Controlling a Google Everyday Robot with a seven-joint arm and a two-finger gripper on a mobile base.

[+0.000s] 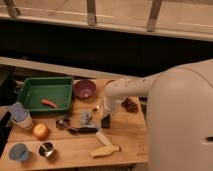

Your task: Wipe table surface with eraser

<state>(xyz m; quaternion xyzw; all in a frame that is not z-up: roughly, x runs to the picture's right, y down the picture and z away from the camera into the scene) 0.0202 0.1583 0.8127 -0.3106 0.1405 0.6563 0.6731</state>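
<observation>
The light tan wooden table surface [125, 135] fills the lower half of the camera view. My gripper's fingertips, a small dark block, are above the table near its middle. My gripper [106, 113] comes down from the white arm at the right, hangs above the table and is shut. The arm's big white shell hides the right end of the table.
A green tray [30, 87] holding an orange stick stands at the back left, with a purple bowl [84, 89] beside it. Dark grapes [131, 105] lie right of the gripper. Utensils [75, 126], a cream brush [106, 149], an orange [40, 131] and cups [19, 152] lie left and in front.
</observation>
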